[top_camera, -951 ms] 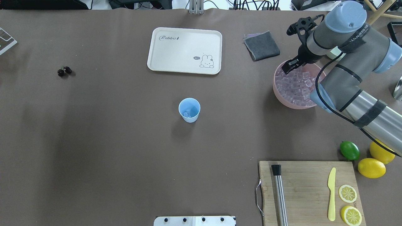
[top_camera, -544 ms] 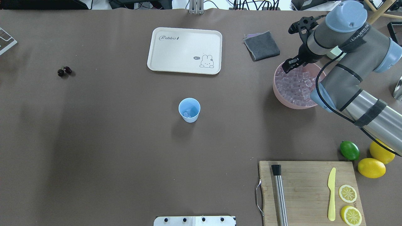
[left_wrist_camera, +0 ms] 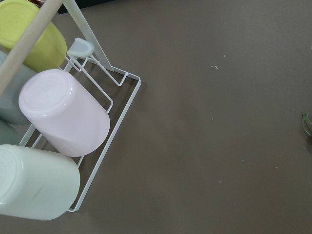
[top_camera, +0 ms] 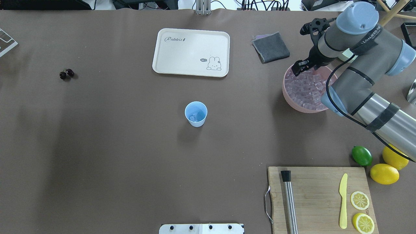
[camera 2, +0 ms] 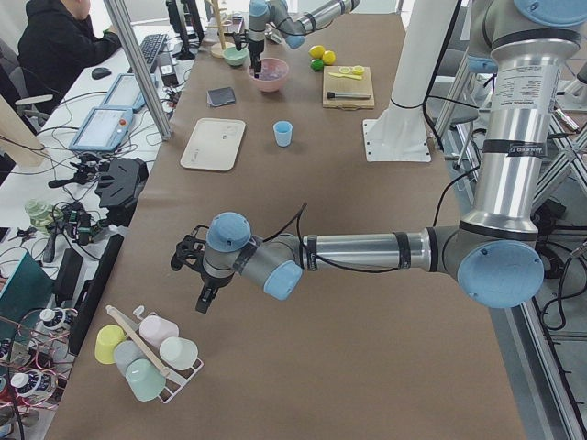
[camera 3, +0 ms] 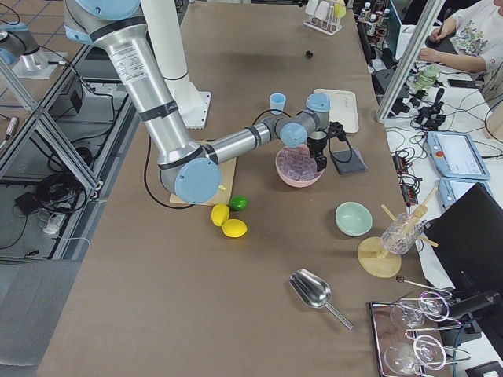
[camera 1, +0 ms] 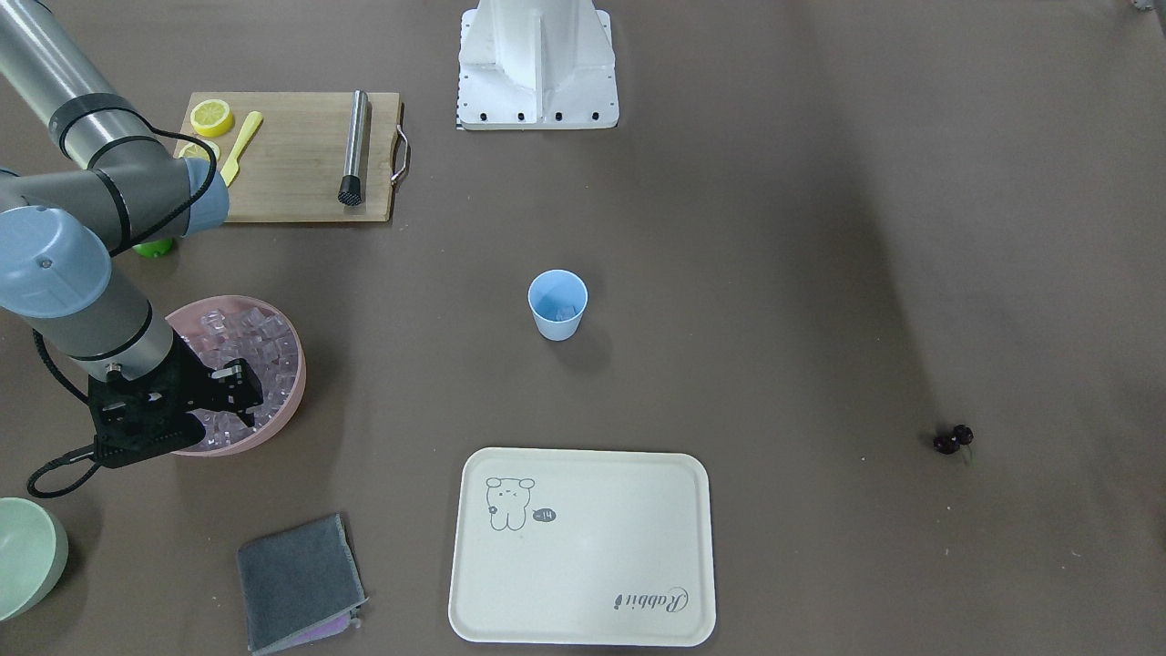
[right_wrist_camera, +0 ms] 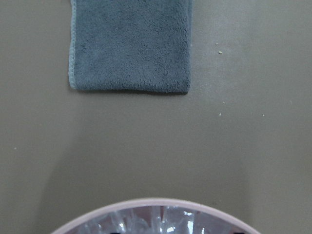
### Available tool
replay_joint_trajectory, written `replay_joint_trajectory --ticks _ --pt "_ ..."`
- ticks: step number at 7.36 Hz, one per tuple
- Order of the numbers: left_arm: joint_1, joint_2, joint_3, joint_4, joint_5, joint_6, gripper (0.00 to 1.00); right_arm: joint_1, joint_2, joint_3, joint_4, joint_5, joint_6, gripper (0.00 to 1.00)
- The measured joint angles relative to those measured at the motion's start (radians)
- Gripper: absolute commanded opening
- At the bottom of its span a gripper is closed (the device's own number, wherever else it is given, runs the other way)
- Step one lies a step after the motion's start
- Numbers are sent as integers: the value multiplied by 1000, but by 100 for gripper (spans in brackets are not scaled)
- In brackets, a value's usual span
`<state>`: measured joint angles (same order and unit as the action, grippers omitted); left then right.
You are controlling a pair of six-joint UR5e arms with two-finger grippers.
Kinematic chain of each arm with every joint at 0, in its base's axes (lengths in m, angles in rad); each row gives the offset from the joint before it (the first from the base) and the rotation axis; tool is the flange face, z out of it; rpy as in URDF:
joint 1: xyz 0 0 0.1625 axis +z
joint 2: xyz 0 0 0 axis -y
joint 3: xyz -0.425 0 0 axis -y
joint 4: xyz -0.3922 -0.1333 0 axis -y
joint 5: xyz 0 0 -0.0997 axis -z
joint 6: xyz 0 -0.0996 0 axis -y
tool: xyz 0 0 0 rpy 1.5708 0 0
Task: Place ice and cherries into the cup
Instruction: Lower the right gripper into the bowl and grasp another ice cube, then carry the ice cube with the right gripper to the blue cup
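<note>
- The table [top_camera: 97, 146] is covered in brown, with things spread widely across it.
- A wooden cutting board [top_camera: 312, 195] lies near the robot's right side and carries a metal rod, a yellow knife and lemon slices.
- A cream tray [top_camera: 191, 52] sits on the far side, beyond the cup.
- The pink bowl [top_camera: 287, 94] on the right is heaped with ice [top_camera: 307, 87], and a grey cloth [top_camera: 271, 47] lies just beyond it.
- The right end effector [top_camera: 295, 69] hangs over the bowl's far-left rim, tips down by the cubes; I cannot tell whether its fingers are apart or together, or whether they hold a cube.
- The left end effector [camera 2: 204, 301] hovers beside a rack of cups [camera 2: 147, 353] at the table's left end, well apart from everything else; its fingers cannot be judged either.
- The cup [top_camera: 196, 113] stands upright mid-table, well apart from the bowl, with at least one clear cube in its bottom.
- The cherries [top_camera: 66, 74] lie on the bare table far to the left, well apart from the cup.
</note>
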<state>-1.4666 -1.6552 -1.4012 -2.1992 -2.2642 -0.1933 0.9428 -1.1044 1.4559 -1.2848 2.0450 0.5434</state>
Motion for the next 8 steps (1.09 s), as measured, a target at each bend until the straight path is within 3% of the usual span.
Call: replay_joint_trajectory --ticks 2,7,8 --pt "0 0 2 -1 0 0 98 0 9 -3 2 0 2 32" --pt "1 -1 2 -1 0 0 98 2 11 1 3 0 -5 1" --pt "1 -1 0 -1 0 0 98 8 8 17 1 3 -8 0"
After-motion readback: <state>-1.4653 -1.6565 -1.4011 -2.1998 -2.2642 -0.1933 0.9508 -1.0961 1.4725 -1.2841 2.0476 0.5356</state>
